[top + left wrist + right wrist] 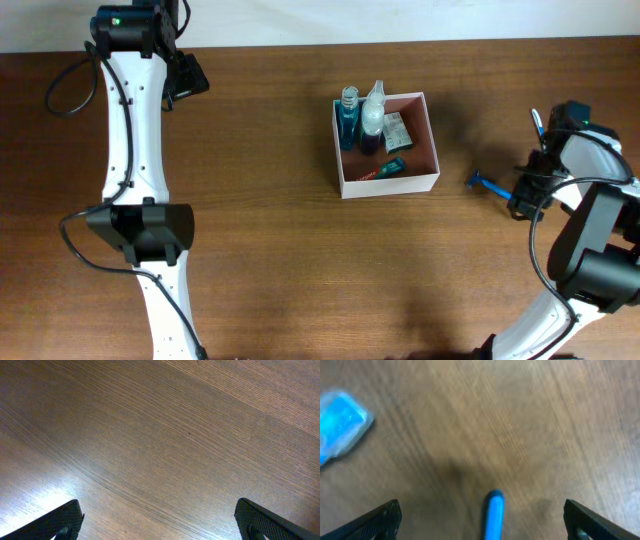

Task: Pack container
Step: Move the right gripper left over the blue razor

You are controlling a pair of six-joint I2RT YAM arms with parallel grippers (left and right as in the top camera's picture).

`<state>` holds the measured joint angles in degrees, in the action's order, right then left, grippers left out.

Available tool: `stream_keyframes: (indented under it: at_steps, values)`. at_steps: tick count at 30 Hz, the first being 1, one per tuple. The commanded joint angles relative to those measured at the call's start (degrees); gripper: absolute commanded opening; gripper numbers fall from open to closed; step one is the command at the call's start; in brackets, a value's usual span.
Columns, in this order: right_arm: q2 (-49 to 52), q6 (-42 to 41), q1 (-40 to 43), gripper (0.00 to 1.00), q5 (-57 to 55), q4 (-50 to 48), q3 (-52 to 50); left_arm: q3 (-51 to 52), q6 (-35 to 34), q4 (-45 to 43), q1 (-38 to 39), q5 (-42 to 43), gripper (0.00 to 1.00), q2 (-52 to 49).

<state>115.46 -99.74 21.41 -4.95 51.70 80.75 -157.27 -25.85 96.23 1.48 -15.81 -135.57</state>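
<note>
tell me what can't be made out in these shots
- Right wrist view: all blurred. The blue handle is cut by the bottom edge and the pale blue thing by the left edge. Neither can be identified.
- Overhead: labels on the bottles in the container are too small to read. The razor has its far end hidden by the right arm.
- Left wrist view: only the table surface shows.

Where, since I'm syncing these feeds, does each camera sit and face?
Overhead: fixed above the table, looking straight down at the left arm, right arm, container and a blue razor.
Left wrist: on the left arm, facing down at bare wood; the open left gripper shows fingertips in the bottom corners.
Right wrist: on the right arm, facing down, blurred; the open right gripper straddles a blue stick.
Shared: overhead and right wrist seemingly both show the razor.
</note>
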Motion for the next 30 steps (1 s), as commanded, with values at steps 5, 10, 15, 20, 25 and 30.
stream_keyframes:
  at_steps: [5,10,15,20,25,30]
  values:
    - [1.1,0.5,-4.3,0.99,-1.8,-2.2,-0.3,0.1,-0.7,-0.2,-0.2,0.2,0.99,-0.3]
    - [2.4,0.5,-4.6,0.99,-1.6,-2.5,-0.3,0.1,-0.7,-0.2,-0.2,0.2,0.99,-0.3]
    - [2.7,0.5,-4.5,0.99,-0.7,-2.2,-0.3,0.1,-0.7,-0.2,-0.2,0.2,0.99,-0.3]
    - [2.7,0.2,-4.5,0.99,0.9,-2.1,-0.3,0.1,-0.7,-0.2,-0.2,0.2,0.99,-0.3]
    - [3.4,0.2,-4.6,1.00,3.7,-2.3,-0.3,0.1,-0.7,-0.2,-0.2,0.2,0.99,-0.3]
    - [4.5,0.2,-4.6,0.95,4.8,-2.2,-0.3,0.1,-0.7,-0.2,-0.2,0.2,0.99,-0.3]
